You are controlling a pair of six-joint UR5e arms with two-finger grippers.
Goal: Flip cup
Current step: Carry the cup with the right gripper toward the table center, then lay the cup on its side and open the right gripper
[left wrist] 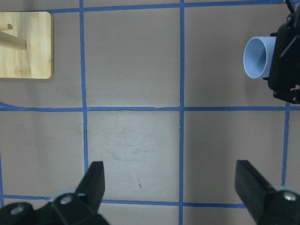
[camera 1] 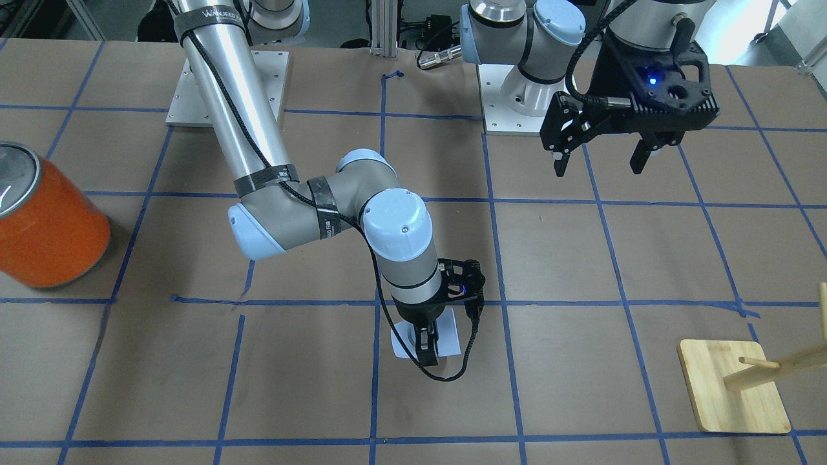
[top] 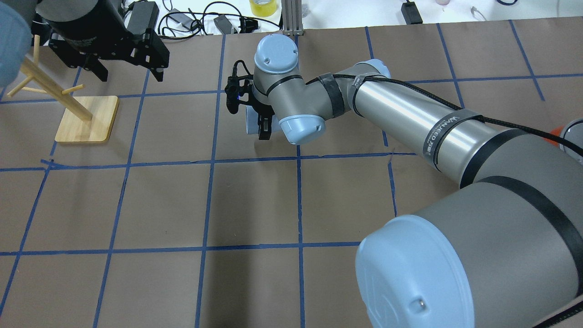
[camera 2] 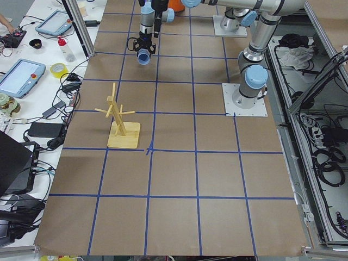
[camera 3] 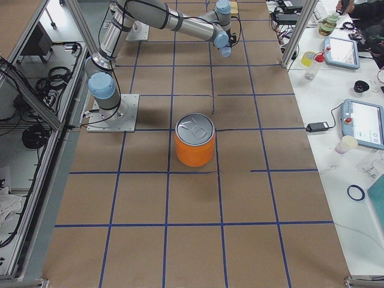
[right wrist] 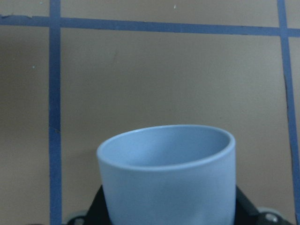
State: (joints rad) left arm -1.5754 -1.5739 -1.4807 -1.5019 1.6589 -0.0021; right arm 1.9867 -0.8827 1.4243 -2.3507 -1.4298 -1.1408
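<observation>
The brown-papered table, gridded with blue tape, fills most of what I see. The right arm stretches out over its middle. An orange can stands upright well off on that arm's side. The left gripper hangs high over the other side, its fingers spread wide. Below and beyond it stands a wooden rack on its square base. The right gripper is clamped on the cup. The cup lies on its side in the grip between can and rack, well apart from both, its open mouth turned toward the robot's left. Whether it touches the paper I cannot tell.
</observation>
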